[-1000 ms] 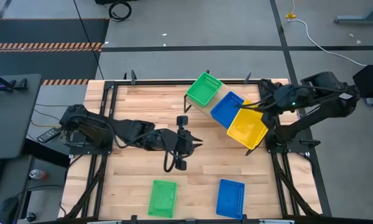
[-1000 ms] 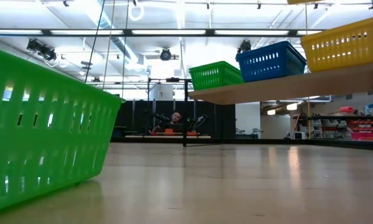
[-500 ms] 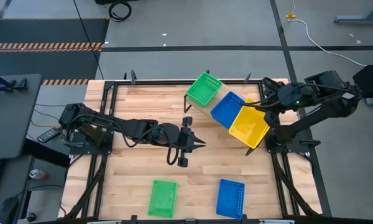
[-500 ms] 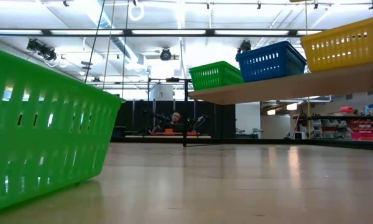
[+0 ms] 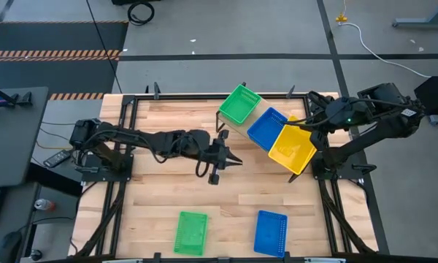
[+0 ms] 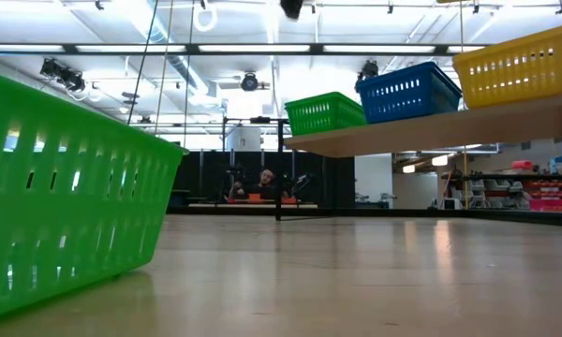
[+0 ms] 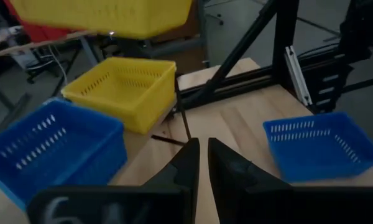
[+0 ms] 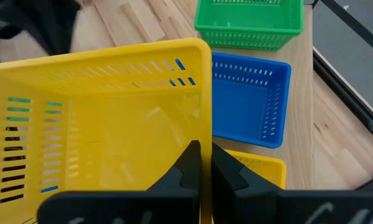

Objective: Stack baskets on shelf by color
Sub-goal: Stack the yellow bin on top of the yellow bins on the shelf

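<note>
On the tilted shelf [image 6: 431,131] stand a green basket [image 5: 239,104], a blue basket [image 5: 266,126] and a yellow basket [image 7: 121,93] in a row. My right gripper [image 8: 205,163] is shut on a second yellow basket [image 5: 290,148], held just above the shelf's yellow one. A green basket [image 5: 191,232] and a blue basket [image 5: 270,232] lie on the table near its front edge. My left gripper [image 5: 230,159] hovers mid-table left of the shelf, shut, holding nothing, pointing toward the shelf. My right gripper pinches one side wall of the yellow basket at its rim [image 8: 206,130], one finger inside the basket and one outside. The basket hangs clear in the air [image 7: 99,12], over the yellow basket on the shelf.
The table's black frame rails [image 5: 124,146] run along both sides, and the right arm's base [image 5: 339,157] stands beside the shelf. Bare wood lies between the shelf and the two front baskets. The front green basket fills the low view's left [image 6: 66,187].
My left gripper has gone toward the table's right edge and the shelf, sinking and levelling out as the arm stretched. Part of it now shows at the top of the low view.
</note>
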{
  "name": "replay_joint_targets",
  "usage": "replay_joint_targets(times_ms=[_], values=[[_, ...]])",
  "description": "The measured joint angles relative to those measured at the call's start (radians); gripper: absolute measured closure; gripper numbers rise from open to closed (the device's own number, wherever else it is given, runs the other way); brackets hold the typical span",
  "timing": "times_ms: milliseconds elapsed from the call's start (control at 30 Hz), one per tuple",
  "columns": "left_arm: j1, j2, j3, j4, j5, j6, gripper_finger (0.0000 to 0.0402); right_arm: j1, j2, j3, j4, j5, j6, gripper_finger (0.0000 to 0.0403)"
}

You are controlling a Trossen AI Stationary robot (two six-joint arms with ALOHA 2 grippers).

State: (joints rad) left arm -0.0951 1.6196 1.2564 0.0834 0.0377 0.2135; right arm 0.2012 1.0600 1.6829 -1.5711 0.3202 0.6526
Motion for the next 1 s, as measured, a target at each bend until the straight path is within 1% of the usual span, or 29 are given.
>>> replay_joint_targets(times_ms=[67, 133, 267, 467, 567, 633, 800, 1000], values=[[0.025, -0.011, -0.043, 0.040, 0.040, -0.003, 0.0363, -0.001, 0.000, 0.000, 0.000, 0.000, 0.000, 0.0387], [0.054, -0.020, -0.086, 0.116, 0.077, -0.004, 0.0363, -0.008, 0.000, 0.000, 0.000, 0.000, 0.000, 0.0387], [0.125, -0.071, -0.164, 0.153, 0.128, -0.012, 0.0367, -0.027, -0.002, 0.000, 0.000, -0.005, -0.006, 0.0387], [0.225, -0.226, -0.284, 0.167, 0.161, -0.020, 0.0376, -0.065, -0.019, -0.036, 0.002, -0.016, -0.036, 0.0387], [0.266, -0.307, -0.364, 0.217, 0.174, -0.031, 0.0378, -0.094, -0.033, -0.069, -0.001, -0.053, -0.048, 0.0387], [0.288, -0.352, -0.409, 0.280, 0.172, -0.046, 0.0379, -0.111, -0.047, -0.084, 0.000, -0.061, -0.063, 0.0387], [0.312, -0.422, -0.494, 0.325, 0.170, -0.078, 0.0378, -0.162, -0.095, -0.087, 0.000, -0.060, -0.080, 0.0387], [0.302, -0.439, -0.508, 0.325, 0.170, -0.105, 0.0383, -0.205, -0.169, -0.121, 0.000, -0.061, -0.081, 0.0387]])
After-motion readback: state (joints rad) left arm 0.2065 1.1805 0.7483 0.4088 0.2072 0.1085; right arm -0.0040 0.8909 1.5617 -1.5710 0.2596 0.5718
